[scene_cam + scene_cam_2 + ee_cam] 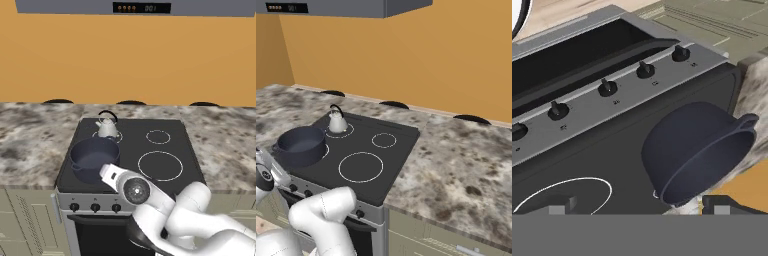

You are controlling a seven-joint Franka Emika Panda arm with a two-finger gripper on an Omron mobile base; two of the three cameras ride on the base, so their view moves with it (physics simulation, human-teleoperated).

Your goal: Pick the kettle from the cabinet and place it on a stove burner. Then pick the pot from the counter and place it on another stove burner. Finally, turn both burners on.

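Both vessels on the cooktop, knobs next

Nearest us, our gripper [637,207] hangs with jaws wide and empty above the front knobs [607,88], small stiff stubs we judge best pinched across the ridge (probably slippery); just behind, the pot [93,159] sits rigid and likely heavy on the front-left burner near the cooktop's [170,142] left edge, then the light kettle [108,128] behind it, with open glass to the right

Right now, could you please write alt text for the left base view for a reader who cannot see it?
A dark pot sits on the front left of a black cooktop, with a small silver kettle on the burner just behind it. Two white burner rings lie bare on the right, marble counter flanks the stove, and the white arm rises in the foreground.
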